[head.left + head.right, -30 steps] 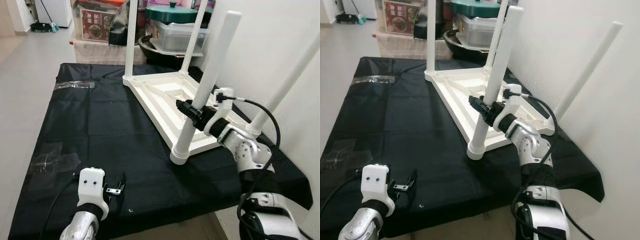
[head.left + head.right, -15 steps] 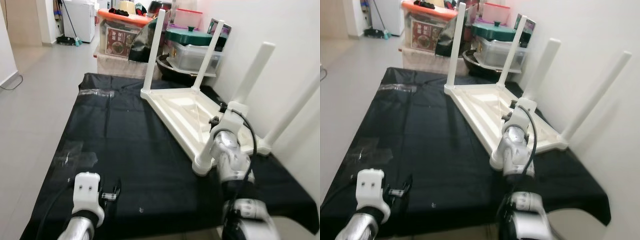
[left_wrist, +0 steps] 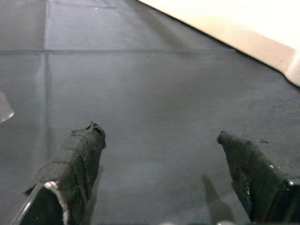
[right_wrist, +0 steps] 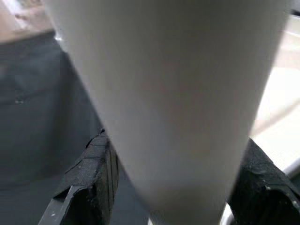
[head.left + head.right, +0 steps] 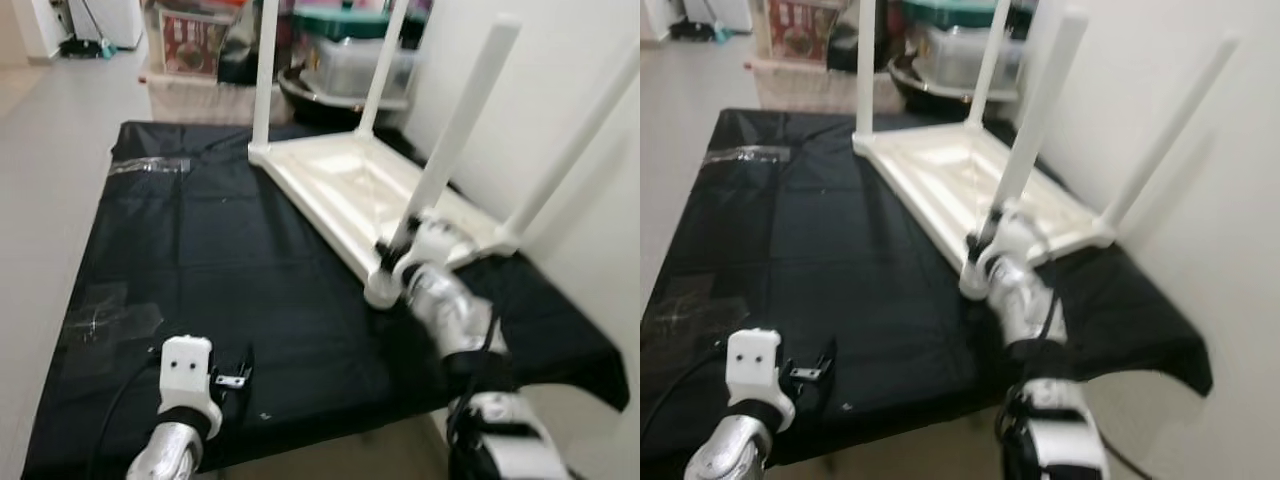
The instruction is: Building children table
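Note:
A white children's table [image 5: 340, 185] lies upside down on a black cloth [image 5: 200, 230], its legs pointing up. My right gripper [image 5: 392, 250] is on the near leg [image 5: 455, 125], low down, close above its base. In the right wrist view the leg [image 4: 173, 93] sits between the two black fingers [image 4: 91, 178], which stand open around it. My left gripper [image 5: 240, 365] rests on the cloth at the front left. In the left wrist view it [image 3: 159, 133] is open with nothing between its fingers.
Storage boxes and pots [image 5: 350, 60] are stacked behind the table's far edge. A white wall [image 5: 570, 60] runs close along the right side. Clear tape patches [image 5: 100, 320] lie on the cloth at the left. Open floor [image 5: 50, 130] is to the left.
The head view has swung and is blurred. My right gripper stays on the near leg and sits lower, nearer its base. The left gripper has not moved.

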{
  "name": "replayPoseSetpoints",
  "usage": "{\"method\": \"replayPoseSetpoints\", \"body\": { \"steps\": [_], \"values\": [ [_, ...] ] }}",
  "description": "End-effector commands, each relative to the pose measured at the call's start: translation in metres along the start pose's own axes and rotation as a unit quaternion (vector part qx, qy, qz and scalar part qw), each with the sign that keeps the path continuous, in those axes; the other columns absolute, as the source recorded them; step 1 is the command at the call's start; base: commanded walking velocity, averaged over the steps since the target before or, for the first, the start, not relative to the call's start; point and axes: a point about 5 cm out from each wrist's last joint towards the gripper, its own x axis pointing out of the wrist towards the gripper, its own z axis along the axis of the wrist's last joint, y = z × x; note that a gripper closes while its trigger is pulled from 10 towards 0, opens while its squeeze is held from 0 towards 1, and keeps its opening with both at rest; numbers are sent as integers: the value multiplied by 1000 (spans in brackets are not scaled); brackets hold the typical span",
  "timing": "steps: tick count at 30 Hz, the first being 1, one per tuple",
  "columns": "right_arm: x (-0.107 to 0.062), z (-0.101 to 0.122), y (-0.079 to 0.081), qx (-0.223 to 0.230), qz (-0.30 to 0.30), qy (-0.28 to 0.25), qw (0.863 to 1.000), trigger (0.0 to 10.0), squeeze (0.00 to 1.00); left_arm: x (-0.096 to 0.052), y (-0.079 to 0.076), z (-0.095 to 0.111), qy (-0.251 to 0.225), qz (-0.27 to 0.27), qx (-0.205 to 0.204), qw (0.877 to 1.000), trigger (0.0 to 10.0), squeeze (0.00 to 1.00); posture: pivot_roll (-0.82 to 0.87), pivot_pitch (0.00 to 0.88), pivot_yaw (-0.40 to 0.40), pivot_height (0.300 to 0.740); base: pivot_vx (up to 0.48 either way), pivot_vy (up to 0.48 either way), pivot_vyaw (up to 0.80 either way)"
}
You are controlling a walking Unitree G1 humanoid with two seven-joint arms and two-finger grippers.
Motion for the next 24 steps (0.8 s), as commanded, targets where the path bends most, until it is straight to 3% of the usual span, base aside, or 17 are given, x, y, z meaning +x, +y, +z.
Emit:
{"method": "replayPoseSetpoints", "body": {
  "steps": [1, 3, 4, 5, 7, 9, 10, 11, 12, 13, 14, 16, 18, 21, 22, 23, 24],
  "values": [
    [0, -2, 1, -2, 71, -4, 997, 10000, 0, 0, -4, -3, 5, -5, -5, 1000, 10000, 0, 169, 0, -170, 740, 0, 0, 0],
    [-2, -1, -1, -8, 104, -8, 995, 10000, 0, 0, -5, -3, 5, -6, -4, 1000, 10000, 0, 173, 0, -170, 740, 0, 0, 0],
    [-4, 0, 0, -13, 124, -12, 992, 3765, 0, 0, -5, -3, 6, -5, -5, 1000, 10000, 0, 173, 0, -170, 740, 0, 0, 0],
    [-3, 1, -1, -10, 126, -12, 992, 196, 0, 0, -5, -3, 6, -5, -6, 1000, 10000, 0, 168, 0, -172, 740, 0, 0, 0],
    [-2, 3, -1, 0, 125, -13, 992, 0, 0, 0, -5, -3, 6, -5, -7, 1000, 10000, 0, 167, 0, -172, 740, 0, 0, 0],
    [1, 3, -3, 2, 95, -9, 995, 0, 0, -1, -5, -3, 6, -6, -7, 1000, 10000, 0, 166, 0, -170, 740, 0, 0, 0],
    [5, -7, -34, 5, -137, 25, 990, 0, 0, -1, -4, -3, 8, -7, -6, 1000, 10000, 0, 164, 0, -167, 740, 0, 0, 0],
    [0, -14, -50, 10, -250, 45, 967, 0, 0, -2, -4, -3, 8, -6, -5, 1000, 10000, 0, 164, 0, -168, 740, 0, 0, 0],
    [0, -14, -50, 10, -250, 45, 967, 0, 0, -2, -4, -3, 8, -6, -5, 1000, 10000, 0, 164, 0, -168, 740, 0, 0, 0],
    [-8, -23, -61, 7, -334, 60, 941, 0, 0, -2, -4, -3, 8, -6, -5, 1000, 10000, 0, 166, 0, -168, 740, 0, 0, 0],
    [-14, -28, -67, 5, -373, 66, 926, 0, 0, -2, -4, -3, 9, -6, -4, 1000, 10000, 0, 170, 0, -168, 740, 0, 0, 0],
    [-24, -39, -58, -4, -390, 59, 919, 0, 0, -2, -3, -3, 9, -5, -3, 1000, 10000, 0, 171, 0, -165, 740, 0, 0, 0],
    [-31, -43, -46, -15, -379, 48, 924, 0, 0, -2, -3, -3, 9, -4, -3, 1000, 10000, 0, 172, 0, -154, 740, 0, 0, 0],
    [-32, -44, -40, -22, -371, 44, 927, 0, 0, -2, -3, -2, 9, -4, -2, 1000, 10000, 0, 170, 0, -151, 740, 0, 0, 0],
    [-34, -45, -30, -43, -350, 43, 935, 2588, 0, -2, -3, -3, 11, -5, -1, 1000, 10000, 0, 165, 0, -148, 740, 0, 0, 0],
    [-34, -45, -30, -43, -350, 43, 935, 2588, 0, -2, -3, -3, 11, -5, -1, 1000, 10000, 0, 165, 0, -148, 740, 0, 0, 0],
    [-30, -46, -15, -68, -298, 49, 951, 10000, 0, -2, -3, -4, 12, -6, -2, 1000, 10000, 0, 151, 0, -143, 740, 0, 0, 0]
  ]
}}
